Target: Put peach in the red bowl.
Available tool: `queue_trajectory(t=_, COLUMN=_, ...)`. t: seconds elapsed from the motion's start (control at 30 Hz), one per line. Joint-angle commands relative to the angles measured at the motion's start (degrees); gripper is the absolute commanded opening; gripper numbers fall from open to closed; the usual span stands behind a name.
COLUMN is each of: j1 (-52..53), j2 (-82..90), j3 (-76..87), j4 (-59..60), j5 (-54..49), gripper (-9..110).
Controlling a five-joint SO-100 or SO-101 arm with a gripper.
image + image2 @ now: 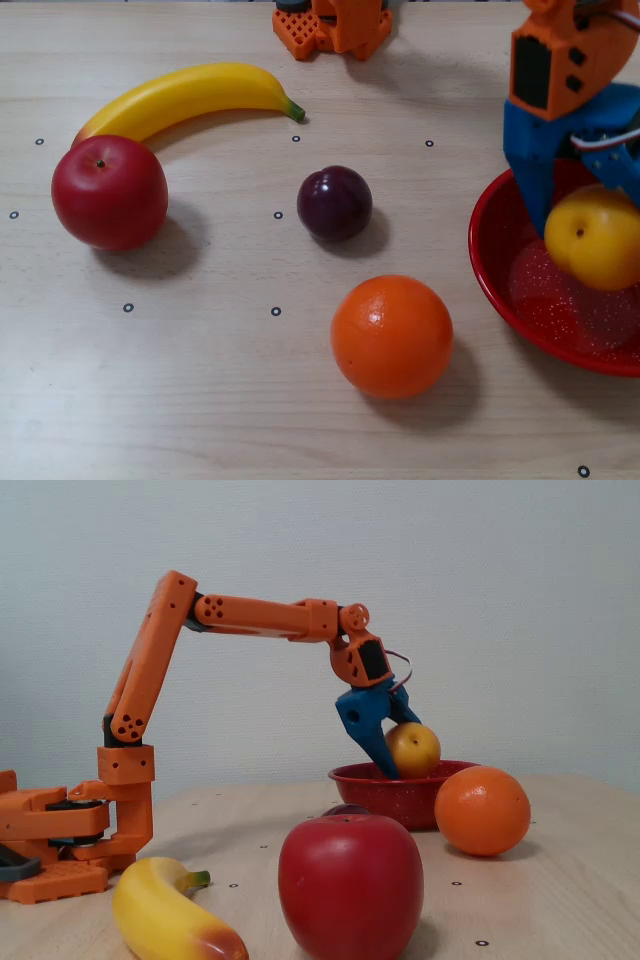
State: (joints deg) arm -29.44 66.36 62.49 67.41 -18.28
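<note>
Wooden table [200, 400]: gripper [398, 742] holds unlabeled peach [413, 749].

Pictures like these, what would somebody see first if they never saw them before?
First, the orange robot arm reaching over the table, its blue hand squeezing a yellow peach just above the red bowl at the right edge in a fixed view. Then the loose fruit: a big red apple beside a banana, a dark plum and an orange.

Lighting: bright, even, diffuse. Shadows: soft, falling right of the fruit on the table [220, 400]. Glare: small highlight on the orange [391, 336]. Focus: foreground apple [350, 885] slightly soft.
</note>
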Motion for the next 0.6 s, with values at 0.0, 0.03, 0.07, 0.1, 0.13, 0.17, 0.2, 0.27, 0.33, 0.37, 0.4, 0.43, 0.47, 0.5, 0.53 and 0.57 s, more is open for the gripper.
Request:
queue_trajectory(t=0.0, j1=1.8, j2=3.0, j3=-6.3, j4=-1.7, j5=-1.9, gripper=0)
queue_trajectory(t=0.03, j1=1.9, j2=2.5, j3=-6.3, j4=-1.7, j5=-2.0, gripper=0)
queue_trajectory(t=0.07, j1=2.0, j2=2.4, j3=-6.2, j4=-1.7, j5=-2.5, gripper=0)
queue_trajectory(t=0.1, j1=2.0, j2=2.2, j3=-6.1, j4=-1.6, j5=-2.5, gripper=0)
queue_trajectory(t=0.13, j1=2.1, j2=1.9, j3=-6.1, j4=-1.5, j5=-2.7, gripper=4)
queue_trajectory(t=0.17, j1=2.1, j2=1.7, j3=-6.1, j4=-1.3, j5=-3.1, gripper=10)
queue_trajectory(t=0.2, j1=2.1, j2=1.2, j3=-6.5, j4=-0.7, j5=-3.1, gripper=17)
queue_trajectory(t=0.27, j1=1.9, j2=0.7, j3=-6.8, j4=0.0, j5=-3.9, gripper=24)
queue_trajectory(t=0.33, j1=1.8, j2=0.5, j3=-7.1, j4=0.8, j5=-4.6, gripper=30)
queue_trajectory(t=0.37, j1=1.7, j2=0.5, j3=-7.1, j4=1.1, j5=-5.1, gripper=33)
queue_trajectory(t=0.4, j1=1.7, j2=0.5, j3=-7.6, j4=1.4, j5=-5.2, gripper=35)
queue_trajectory(t=0.43, j1=1.6, j2=0.5, j3=-7.9, j4=1.4, j5=-5.2, gripper=35)
queue_trajectory(t=0.47, j1=1.6, j2=0.5, j3=-8.4, j4=1.6, j5=-5.2, gripper=36)
queue_trajectory(t=0.5, j1=1.6, j2=0.5, j3=-8.6, j4=1.1, j5=-5.2, gripper=37)
queue_trajectory(t=0.53, j1=1.6, j2=0.5, j3=-8.8, j4=0.9, j5=-5.2, gripper=37)
queue_trajectory(t=0.57, j1=1.7, j2=0.5, j3=-9.1, j4=1.0, j5=-5.2, gripper=38)
